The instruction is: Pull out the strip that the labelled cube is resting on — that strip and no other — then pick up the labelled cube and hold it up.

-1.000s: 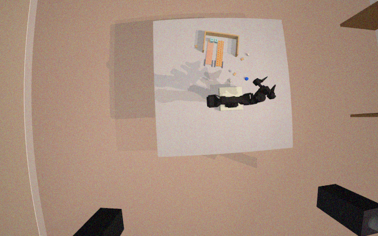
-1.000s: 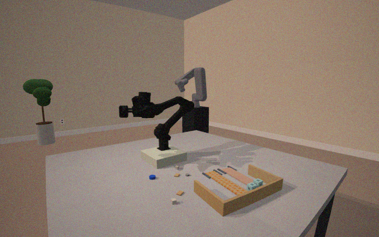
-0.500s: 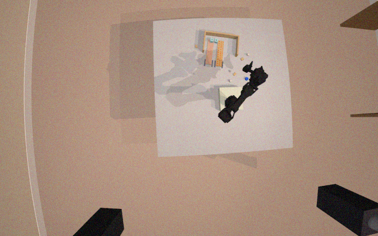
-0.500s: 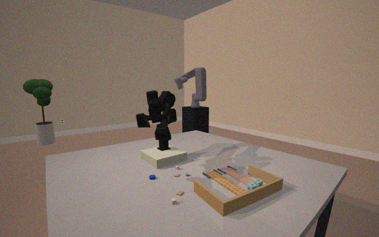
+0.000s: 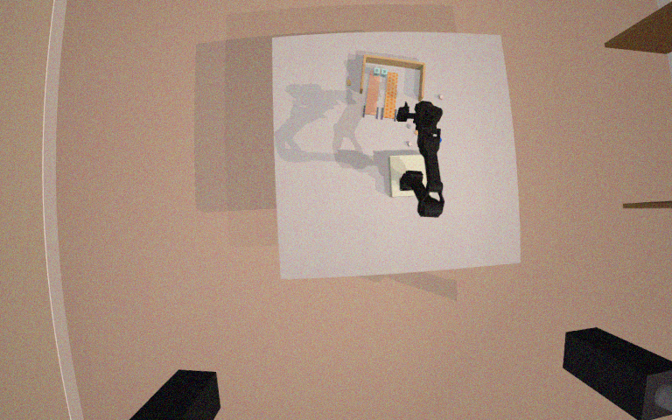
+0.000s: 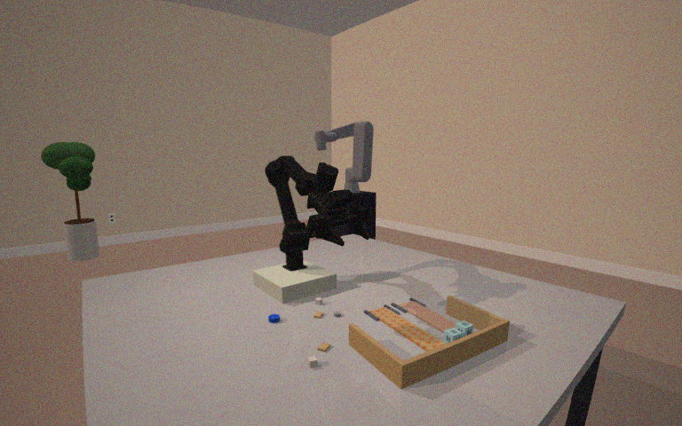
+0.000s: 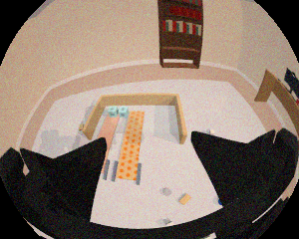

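Two pale teal cubes with dark marks stand side by side at the closed back of the wooden frame: one cube (image 5: 376, 70) (image 7: 113, 111) at the far end of the salmon strip (image 5: 372, 96) (image 6: 429, 315) (image 7: 109, 130), the other cube (image 5: 383, 72) (image 7: 123, 112) nearer the orange dotted strip (image 5: 390, 96) (image 6: 402, 327) (image 7: 131, 144). The marks are too blurred to read, and I cannot tell exactly what the second cube rests on. Dark grips flank the strips' near ends. My gripper (image 6: 357, 240) (image 7: 149, 139) is open and empty, high above the table and short of the strips.
The wooden frame (image 5: 394, 61) (image 6: 455, 351) (image 7: 140, 99) walls the strips at the back and both sides; its near side is open. A blue disc (image 6: 273, 318), a grey disc (image 6: 337, 313), orange tiles and small pale cubes lie between the frame and the arm's base (image 6: 281, 290) or beside the frame.
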`<state>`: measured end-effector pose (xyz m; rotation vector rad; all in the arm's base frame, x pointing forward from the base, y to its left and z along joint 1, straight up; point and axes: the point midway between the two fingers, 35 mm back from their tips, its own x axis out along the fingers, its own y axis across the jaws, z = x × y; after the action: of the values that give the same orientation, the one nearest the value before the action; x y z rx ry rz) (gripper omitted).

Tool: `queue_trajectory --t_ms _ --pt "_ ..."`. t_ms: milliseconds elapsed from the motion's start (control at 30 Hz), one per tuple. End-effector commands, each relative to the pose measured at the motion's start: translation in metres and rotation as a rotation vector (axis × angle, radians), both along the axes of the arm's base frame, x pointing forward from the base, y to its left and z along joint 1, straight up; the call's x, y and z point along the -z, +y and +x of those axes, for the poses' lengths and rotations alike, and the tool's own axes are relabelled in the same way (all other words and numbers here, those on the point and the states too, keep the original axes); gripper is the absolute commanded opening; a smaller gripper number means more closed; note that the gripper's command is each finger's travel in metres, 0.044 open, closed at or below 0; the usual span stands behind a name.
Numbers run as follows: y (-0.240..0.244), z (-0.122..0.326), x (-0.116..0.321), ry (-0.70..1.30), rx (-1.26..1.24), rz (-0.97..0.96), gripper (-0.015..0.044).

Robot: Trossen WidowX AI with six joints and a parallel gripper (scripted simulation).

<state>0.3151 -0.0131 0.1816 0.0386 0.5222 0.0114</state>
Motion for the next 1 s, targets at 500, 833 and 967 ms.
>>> queue_trajectory --t_ms 500,833,967 --pt "0.054 0.017 0.013 0.18 -0.091 -0.007 0.0295" --pt "0.106 0.061 0.048 0.605 -0.03 0.087 0.0032" --pt "0.128 0.072 0.07 0.771 0.018 0.092 0.0"
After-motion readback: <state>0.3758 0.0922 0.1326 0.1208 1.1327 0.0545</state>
